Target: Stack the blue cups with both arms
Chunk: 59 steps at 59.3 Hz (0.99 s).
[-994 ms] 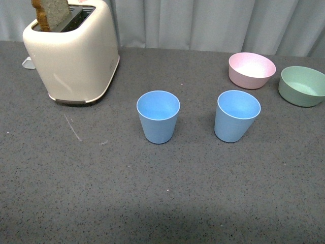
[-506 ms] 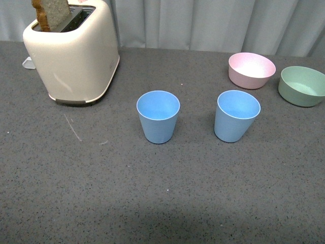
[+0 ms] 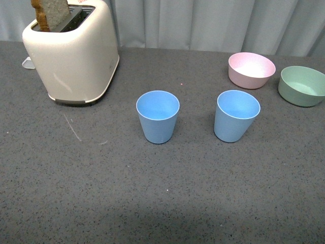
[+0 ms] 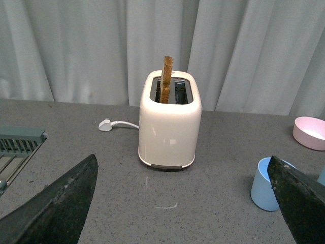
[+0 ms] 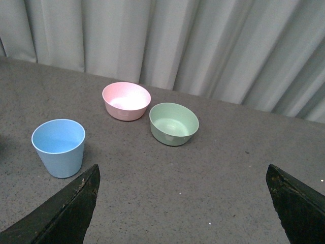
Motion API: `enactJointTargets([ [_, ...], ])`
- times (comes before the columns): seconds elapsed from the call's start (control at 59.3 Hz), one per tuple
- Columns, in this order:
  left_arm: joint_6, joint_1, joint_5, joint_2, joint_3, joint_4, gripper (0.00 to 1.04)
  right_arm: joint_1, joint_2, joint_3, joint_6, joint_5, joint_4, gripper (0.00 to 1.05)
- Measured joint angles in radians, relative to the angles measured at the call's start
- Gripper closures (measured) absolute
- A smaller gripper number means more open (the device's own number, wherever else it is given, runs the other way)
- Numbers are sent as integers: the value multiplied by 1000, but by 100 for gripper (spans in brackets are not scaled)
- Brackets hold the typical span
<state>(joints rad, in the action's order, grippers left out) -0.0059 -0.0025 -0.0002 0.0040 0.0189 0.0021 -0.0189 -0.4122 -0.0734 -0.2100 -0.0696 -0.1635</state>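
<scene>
Two light blue cups stand upright on the grey table, about a cup's width apart: the left cup (image 3: 158, 116) and the right cup (image 3: 236, 115). Neither arm shows in the front view. My left gripper (image 4: 183, 157) is open above the table with nothing between its fingers; one blue cup (image 4: 264, 190) sits just beside its one finger (image 4: 299, 203). My right gripper (image 5: 183, 166) is also open and empty over bare table. A blue cup (image 5: 59, 147) stands beyond one of its fingers (image 5: 66, 213), apart from it.
A cream toaster (image 3: 71, 51) with a bread slice (image 3: 51, 12) in its slot stands at the back left. At the back right sit a pink bowl (image 3: 251, 69) and a green bowl (image 3: 302, 85). A white plug (image 4: 105, 124) and a grey rack (image 4: 18, 142) lie beside the toaster.
</scene>
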Motion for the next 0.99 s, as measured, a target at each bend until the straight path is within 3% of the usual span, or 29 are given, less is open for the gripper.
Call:
enactJointTargets([
  [0.084,0,0,0,0,0,0,7,-5,-331,-82,21,25,-170,10],
  [0.169,0,0,0,0,0,0,7,-14,-602,-188,70,40,-215,10],
  [0.32,0,0,0,0,0,0,7,-34,-966,-393,171,64,-136,10],
  [0.573,0,0,0,0,0,0,7,-90,-1337,-726,295,101,21,10],
  [0.994,1,0,0,0,0,0,7,-151,-1601,-991,441,113,206,10],
])
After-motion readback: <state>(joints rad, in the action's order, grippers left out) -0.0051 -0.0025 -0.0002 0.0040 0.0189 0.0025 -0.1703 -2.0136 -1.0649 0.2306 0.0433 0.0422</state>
